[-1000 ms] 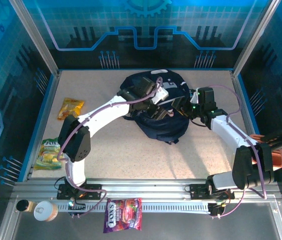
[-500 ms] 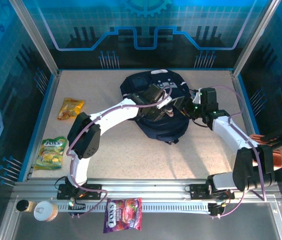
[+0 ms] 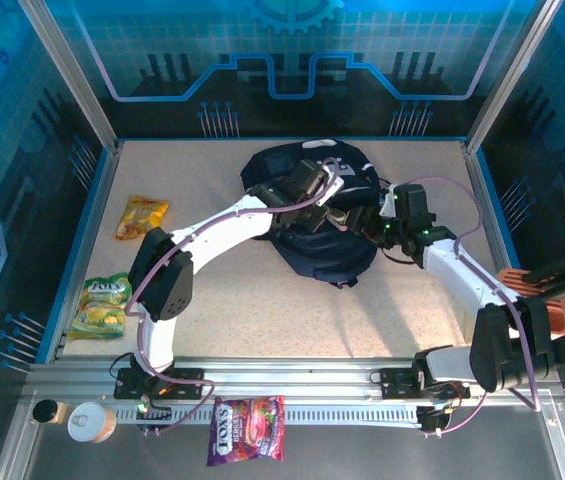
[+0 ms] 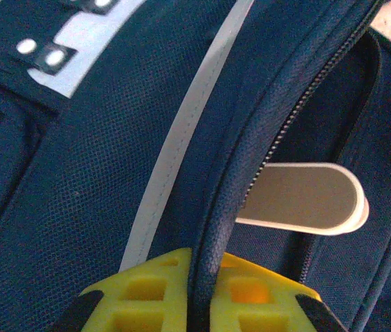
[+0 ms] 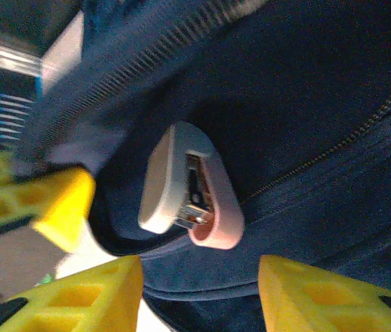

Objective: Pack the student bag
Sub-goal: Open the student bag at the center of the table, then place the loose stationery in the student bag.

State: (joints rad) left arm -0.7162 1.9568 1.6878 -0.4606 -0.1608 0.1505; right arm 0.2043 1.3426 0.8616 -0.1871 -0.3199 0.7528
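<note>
The student bag (image 3: 324,256), dark navy with a white stripe, lies in the middle of the table with its zipper mouth apart. My left gripper (image 3: 329,206) reaches over the bag from the left. In the left wrist view its yellow jaws (image 4: 205,268) are shut on the bag's (image 4: 77,173) rolled zipper edge. A white and pink stapler (image 4: 306,198) lies inside the mouth. My right gripper (image 3: 363,219) is at the bag's right side. In the right wrist view it (image 5: 198,294) stands open just in front of the stapler (image 5: 217,200), its fingers apart from it, with the bag's (image 5: 306,90) lower lip between them.
An orange snack packet (image 3: 142,216) and a green one (image 3: 101,305) lie at the left edge. A purple sweets packet (image 3: 247,430) and a capped jar (image 3: 90,422) rest on the front rail. An orange-brown tray (image 3: 554,303) sits at the far right.
My left gripper has moved slightly, to the bag's zipper edge, and shut on it. The right gripper has stayed by the opening, shifting slightly.
</note>
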